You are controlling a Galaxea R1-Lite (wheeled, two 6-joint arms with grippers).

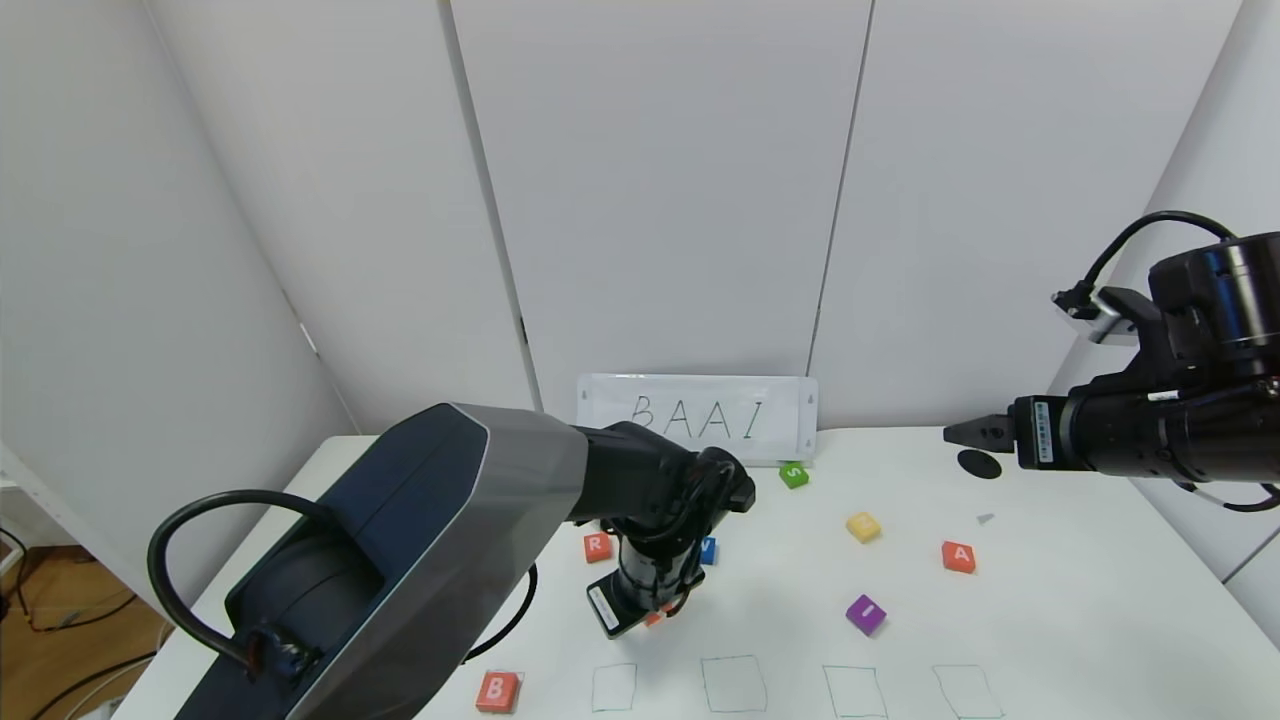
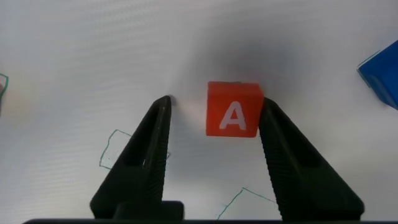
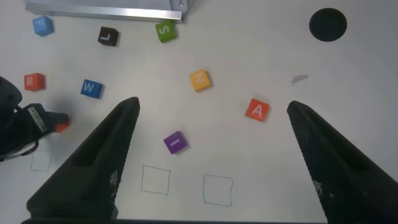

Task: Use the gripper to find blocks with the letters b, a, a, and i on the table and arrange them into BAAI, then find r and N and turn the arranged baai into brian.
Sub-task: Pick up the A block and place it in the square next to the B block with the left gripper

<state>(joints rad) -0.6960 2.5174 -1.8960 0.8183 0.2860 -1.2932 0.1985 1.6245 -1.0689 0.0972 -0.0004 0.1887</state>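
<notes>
Left arm: reaches down over the tabletop point(image 1: 1050, 600) middle, wrist vertical.
Left pincer point(image 2: 214, 124): spread wide, straddling an orange-red A block point(image 2: 234, 109); one finger touching its side, the other apart.
Right arm: held level above the far right corner.
Right pincer point(image 3: 211, 124): released, empty.
Writing: sign point(image 1: 697, 417) at the far edge reads BAAI.
Other blocks: R point(image 1: 597, 546); B point(image 1: 497, 691) near the front edge; second A point(image 1: 958, 557); purple one point(image 1: 866, 613).

blocks: orange-red b point(image 1: 498, 691), two orange-red a point(image 2: 234, 117) point(image 1: 958, 557), purple i point(image 1: 866, 614), orange-red r point(image 1: 597, 547); all flat, apart, on white table point(image 1: 1080, 620).
</notes>
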